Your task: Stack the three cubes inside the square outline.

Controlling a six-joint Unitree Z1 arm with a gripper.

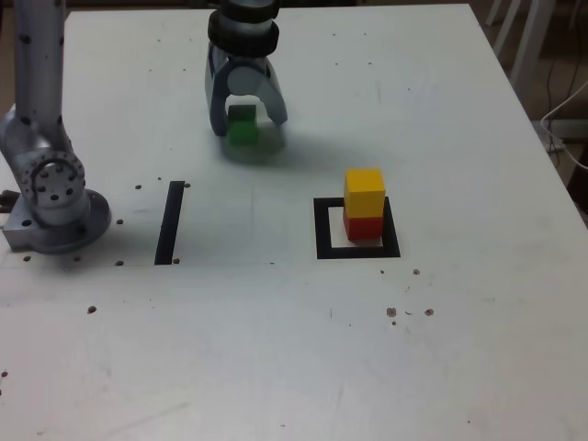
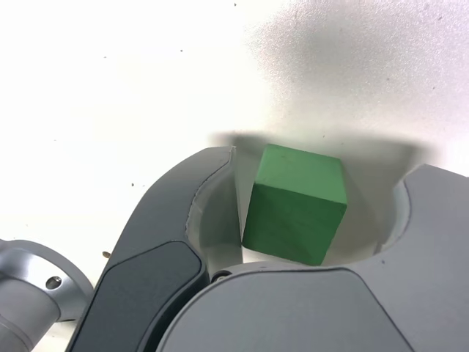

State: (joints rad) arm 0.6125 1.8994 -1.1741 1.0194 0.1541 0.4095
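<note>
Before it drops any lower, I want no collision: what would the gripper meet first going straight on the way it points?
Probably the green cube, already between the gripper's fingers; past it, only the table.

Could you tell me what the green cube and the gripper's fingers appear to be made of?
Green cube: probably painted wood or plastic; the matte, even colour and crisp edges leave it open. Fingers of the gripper: likely moulded dark grey plastic, with smooth curves and a dull sheen.
</note>
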